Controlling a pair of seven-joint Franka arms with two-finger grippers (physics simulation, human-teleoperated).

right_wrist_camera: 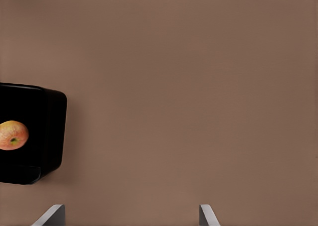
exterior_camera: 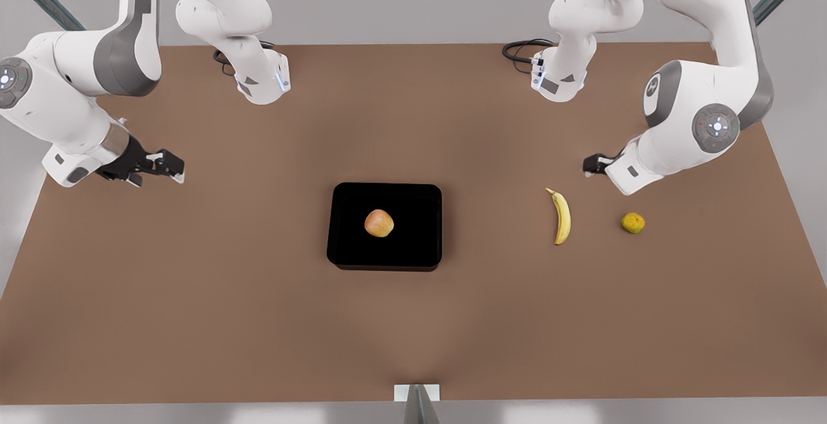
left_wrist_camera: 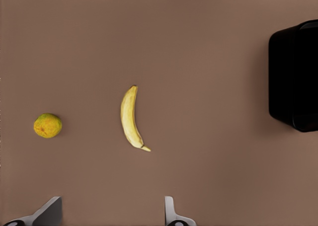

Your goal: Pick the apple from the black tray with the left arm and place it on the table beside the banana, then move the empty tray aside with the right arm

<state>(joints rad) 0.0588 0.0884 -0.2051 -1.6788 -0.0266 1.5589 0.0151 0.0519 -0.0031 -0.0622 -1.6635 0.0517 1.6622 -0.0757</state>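
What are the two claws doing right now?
Left gripper: open, empty, near the banana.
Right gripper: open, empty, away from the black tray.

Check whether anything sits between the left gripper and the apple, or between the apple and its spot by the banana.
Nothing visible does. The left gripper, open, hangs above the banana; bare table separates it from the apple in the tray. The right gripper waits, open.
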